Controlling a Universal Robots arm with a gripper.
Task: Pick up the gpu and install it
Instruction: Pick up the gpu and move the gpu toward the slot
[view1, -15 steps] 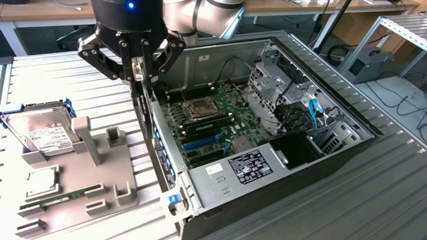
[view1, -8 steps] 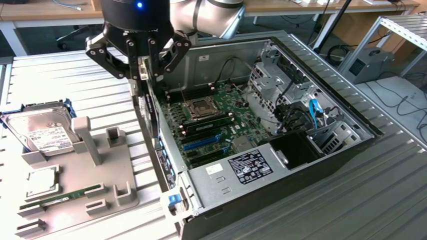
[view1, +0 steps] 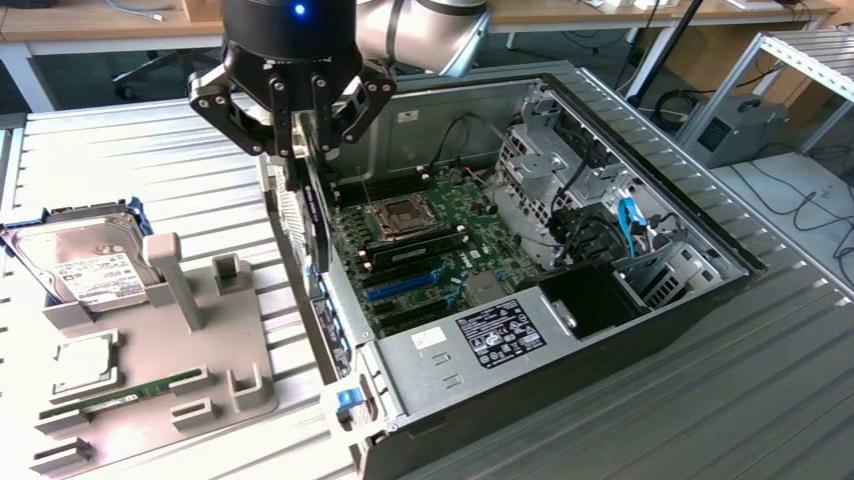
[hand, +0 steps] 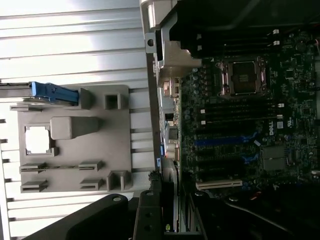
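Fingers (view1: 287, 140) clenched on the gpu (view1: 316, 215), card hanging upright beneath them, over the computer case (view1: 601, 380) rim

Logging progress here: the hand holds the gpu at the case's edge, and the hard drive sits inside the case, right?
Not quite. The exterior view shows the hard drive on the gray holder outside the case; the hand does hold the gpu at the case's edge.

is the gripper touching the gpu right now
Touching. The exterior view shows the gripper closed on the top edge of the gpu, which hangs edge-down over the open computer case.
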